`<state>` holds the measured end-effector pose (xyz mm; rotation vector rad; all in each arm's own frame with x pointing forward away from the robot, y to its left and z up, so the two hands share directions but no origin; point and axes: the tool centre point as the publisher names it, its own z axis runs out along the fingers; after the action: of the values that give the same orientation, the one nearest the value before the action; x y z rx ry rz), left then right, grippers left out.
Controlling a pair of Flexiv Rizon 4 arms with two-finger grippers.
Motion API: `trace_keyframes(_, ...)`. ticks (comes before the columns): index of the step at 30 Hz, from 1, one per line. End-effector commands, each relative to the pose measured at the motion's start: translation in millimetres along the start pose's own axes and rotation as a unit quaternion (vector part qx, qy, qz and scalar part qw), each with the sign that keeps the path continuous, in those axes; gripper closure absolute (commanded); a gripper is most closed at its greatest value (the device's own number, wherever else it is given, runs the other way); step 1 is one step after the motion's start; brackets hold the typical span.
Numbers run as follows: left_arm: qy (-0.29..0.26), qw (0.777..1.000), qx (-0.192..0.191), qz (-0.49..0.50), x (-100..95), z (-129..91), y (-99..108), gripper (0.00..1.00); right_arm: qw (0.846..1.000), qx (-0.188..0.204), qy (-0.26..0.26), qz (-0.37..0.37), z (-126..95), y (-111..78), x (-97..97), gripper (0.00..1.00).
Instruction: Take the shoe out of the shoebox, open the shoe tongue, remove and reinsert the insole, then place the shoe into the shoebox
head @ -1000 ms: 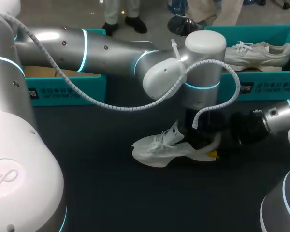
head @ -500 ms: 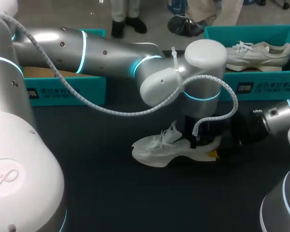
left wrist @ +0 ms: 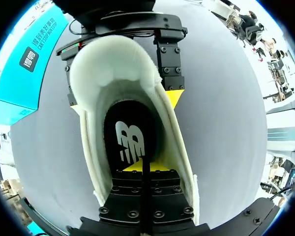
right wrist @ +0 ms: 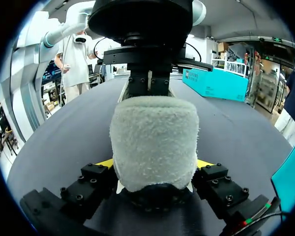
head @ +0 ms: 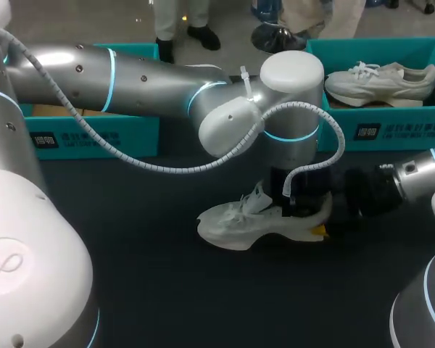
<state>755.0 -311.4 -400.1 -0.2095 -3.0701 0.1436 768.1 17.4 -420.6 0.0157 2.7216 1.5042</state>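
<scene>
We're right over the shoe [head: 239,225] now, lying on the worktop [head: 167,290] with its toe toward our left side and its heel toward our right. Our right fingers [right wrist: 104,162] come in at the heel end, spread wide and clamped on the fuzzy heel collar from both sides. Our left fingers [left wrist: 132,167] drop straight down into the shoe's mouth, pressed together, yellow tips on the black insole [left wrist: 130,132]. Whether they pinch any of it, we can't tell.

The relation that matters: the insole runs along the shoe's length, its heel end ahead of the left fingers and toward the right ones. So the left arm [head: 130,72] is the nearer for lifting it out, we reckon.

The count: two shoes, this one and a second shoe [head: 380,78] inside the shoebox [head: 391,132] beyond the shoe's heel. Two boxes, with the other shoebox [head: 94,134] well beyond its toe. One insole in view.
</scene>
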Motion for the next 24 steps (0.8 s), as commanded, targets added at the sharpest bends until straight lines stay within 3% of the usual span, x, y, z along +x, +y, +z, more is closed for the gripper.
trace_keyframes(1, 0.016, 1.000, 0.019, -0.002, -4.0, -11.1, 11.1, 1.00, 1.000, 0.003, 0.000, 0.000, 2.7, -0.7, 0.1, 1.00)
trace_keyframes(24, 0.115, 0.986, 0.120, 0.008, 6.3, -53.0, 12.3, 1.00, 1.000, 0.003, 0.000, 0.000, 2.7, -0.7, 0.1, 1.00)
